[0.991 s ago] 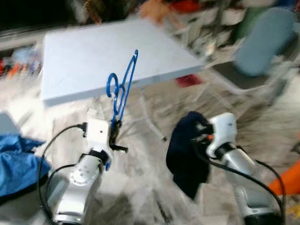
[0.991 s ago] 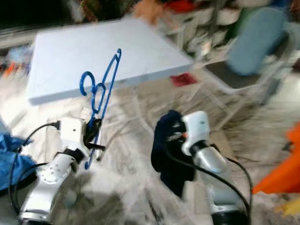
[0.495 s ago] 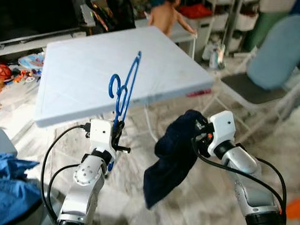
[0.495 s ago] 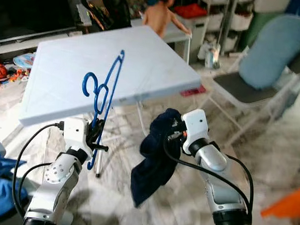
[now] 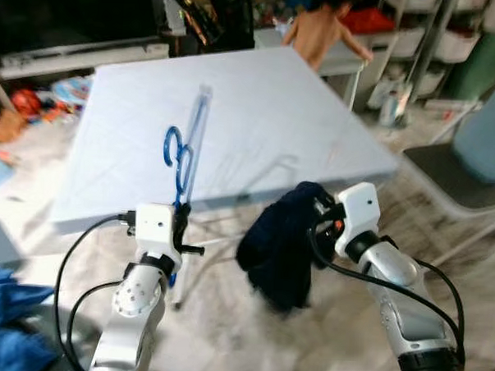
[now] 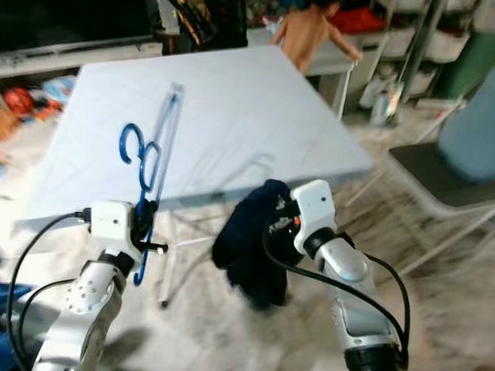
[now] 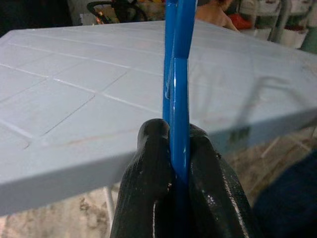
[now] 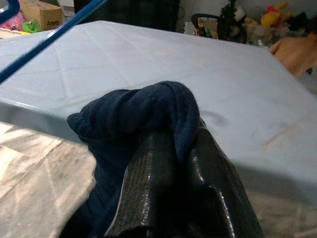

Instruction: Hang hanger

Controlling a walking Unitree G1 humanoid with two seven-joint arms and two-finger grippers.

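Note:
A blue plastic hanger (image 5: 183, 154) stands upright in front of the near edge of a pale blue folding table (image 5: 259, 112). My left gripper (image 7: 174, 148) is shut on the hanger's (image 7: 177, 74) lower bar. My right gripper (image 5: 318, 221) is shut on a dark navy garment (image 5: 279, 253), which hangs down below the table's front edge. In the right wrist view the garment (image 8: 143, 114) bunches over the black fingers (image 8: 208, 173), with the table top beyond it.
A person (image 5: 324, 33) stands behind the table's far side. A grey-blue chair (image 5: 471, 154) is at the right. A blue cloth (image 5: 3, 331) lies on a grey chair at lower left. Toys and clutter (image 5: 21, 106) sit at the far left, by a dark TV stand (image 5: 81, 55).
The camera has moved closer to the table and the view has shifted. The garment hangs more bunched under the right gripper. Both grippers keep their hold.

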